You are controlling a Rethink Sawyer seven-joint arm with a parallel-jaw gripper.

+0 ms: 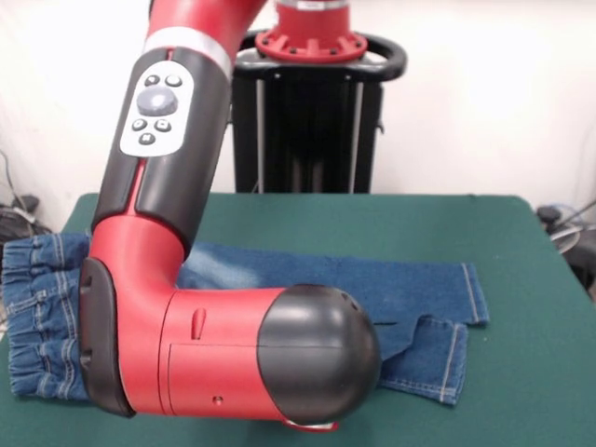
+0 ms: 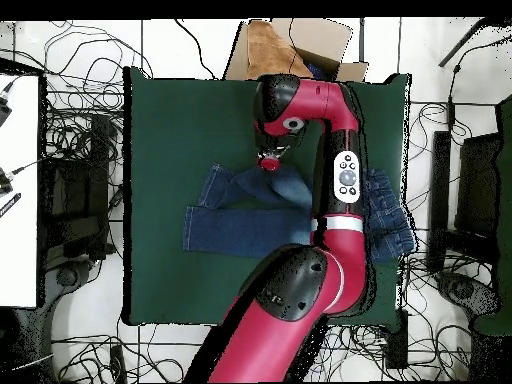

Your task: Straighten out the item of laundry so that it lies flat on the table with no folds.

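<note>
The small blue denim jeans lie across the dark green table, with the gathered waistband at the left edge and the legs running right. The nearer leg end is bent and folded on itself. My red and black arm hides the middle of the jeans. In the overhead view the jeans lie with the waistband at the right and the legs to the left on the table. My gripper points down at the bent upper leg, at or just above the cloth.
The black pedestal stands behind the table's far side. A cardboard box sits past the table's top edge. Cables cover the floor around the table, and a white desk stands at the left.
</note>
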